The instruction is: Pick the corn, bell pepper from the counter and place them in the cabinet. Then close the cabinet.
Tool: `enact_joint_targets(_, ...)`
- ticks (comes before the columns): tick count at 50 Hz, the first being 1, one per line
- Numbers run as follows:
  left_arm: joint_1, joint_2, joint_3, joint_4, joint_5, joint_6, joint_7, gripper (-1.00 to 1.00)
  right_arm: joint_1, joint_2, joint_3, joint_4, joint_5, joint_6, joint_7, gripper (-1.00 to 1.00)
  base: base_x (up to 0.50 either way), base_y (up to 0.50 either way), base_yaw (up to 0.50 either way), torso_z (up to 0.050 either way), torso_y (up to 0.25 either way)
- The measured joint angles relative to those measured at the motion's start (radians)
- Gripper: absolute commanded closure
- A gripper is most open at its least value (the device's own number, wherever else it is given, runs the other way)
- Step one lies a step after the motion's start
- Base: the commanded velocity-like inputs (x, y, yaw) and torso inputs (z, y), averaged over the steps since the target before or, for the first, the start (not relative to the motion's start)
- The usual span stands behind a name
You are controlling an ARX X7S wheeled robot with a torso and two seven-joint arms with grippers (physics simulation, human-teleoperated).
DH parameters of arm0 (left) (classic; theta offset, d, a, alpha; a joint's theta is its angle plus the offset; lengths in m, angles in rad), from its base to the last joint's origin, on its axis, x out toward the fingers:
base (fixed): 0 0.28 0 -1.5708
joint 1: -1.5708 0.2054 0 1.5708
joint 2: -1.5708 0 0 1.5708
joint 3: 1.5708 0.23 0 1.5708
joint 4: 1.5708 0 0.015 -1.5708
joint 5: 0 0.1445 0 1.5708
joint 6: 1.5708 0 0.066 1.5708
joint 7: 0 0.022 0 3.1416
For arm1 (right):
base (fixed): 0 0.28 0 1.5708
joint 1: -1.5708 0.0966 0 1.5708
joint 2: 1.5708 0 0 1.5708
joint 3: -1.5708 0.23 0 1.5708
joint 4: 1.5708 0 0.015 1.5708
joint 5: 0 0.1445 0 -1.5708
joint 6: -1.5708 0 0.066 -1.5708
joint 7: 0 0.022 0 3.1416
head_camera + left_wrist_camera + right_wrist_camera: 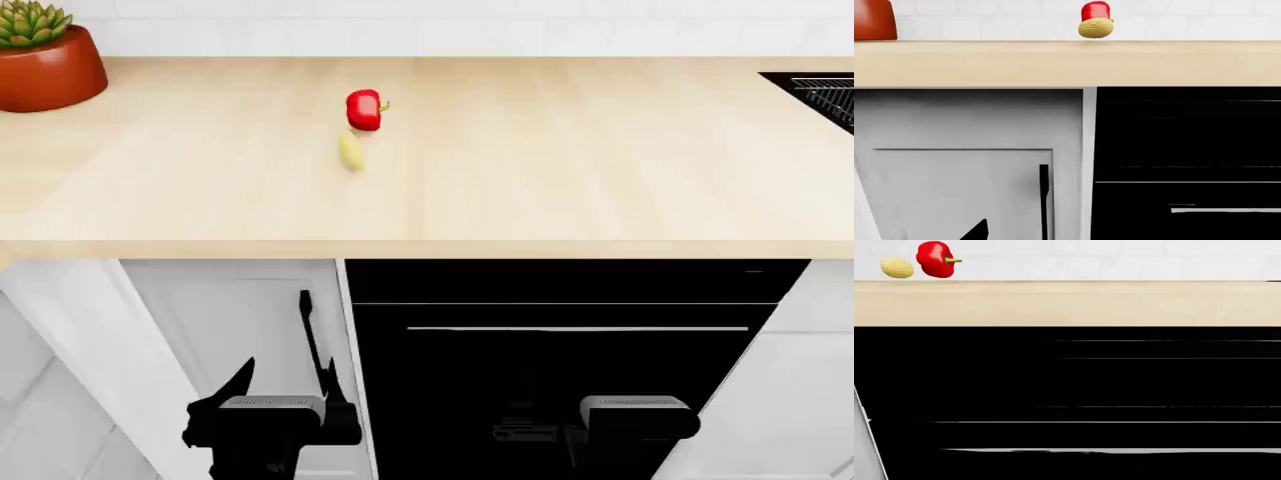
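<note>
- Nearest the head camera, the left gripper and right gripper hung low in front of the cabinetry, below the counter's front edge; how far either stood open could not be told.
- Behind the left gripper stood a white cabinet door with a vertical black handle, and behind the right gripper a black oven with a horizontal bar handle.
- Up on the counter, well apart from both grippers, the corn lay nearer the front, and just beyond it, close or touching, sat the bell pepper, stem pointing right.
- Both vegetables sat left of centre, roughly above the seam between cabinet door and oven, with bare countertop all around them.
- Farther left, at the back wall, a red-orange plant pot held a green succulent.
- At the far right edge, a dark sink with a wire rack showed.
</note>
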Motion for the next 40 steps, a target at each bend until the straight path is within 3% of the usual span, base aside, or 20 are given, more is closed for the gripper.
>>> enact_joint_targets(15, -0.008, -0.037, 0.047, 0.115, -0.047, -0.089, -0.01, -1.0, 0.005, 0.032, -0.027, -0.036, 0.049, 0.023, 0.035, -1.0, 0.0, 0.0, 0.0, 0.0, 0.0)
enact_joint_targets(19, -0.022, -0.052, 0.064, 0.188, -0.055, -0.151, -0.011, -1.0, 0.012, 0.045, -0.033, -0.094, 0.06, 0.068, 0.047, -1.0, 0.0, 0.0, 0.0, 0.049, 0.0)
enact_joint_targets(33, -0.163, -0.107, 0.092, 0.471, -0.112, -0.452, 0.0, -1.0, 0.106, 0.116, -0.053, -0.418, 0.115, 0.387, 0.056, -1.0, 0.0, 0.0, 0.0, 0.05, 0.0)
enact_joint_targets(40, -0.26, -0.14, 0.065, 0.621, -0.178, -0.663, 0.015, -1.0, 0.203, 0.155, -0.052, -0.572, 0.158, 0.558, 0.043, -1.0, 0.43, 0.0, 0.0, 0.05, 0.0)
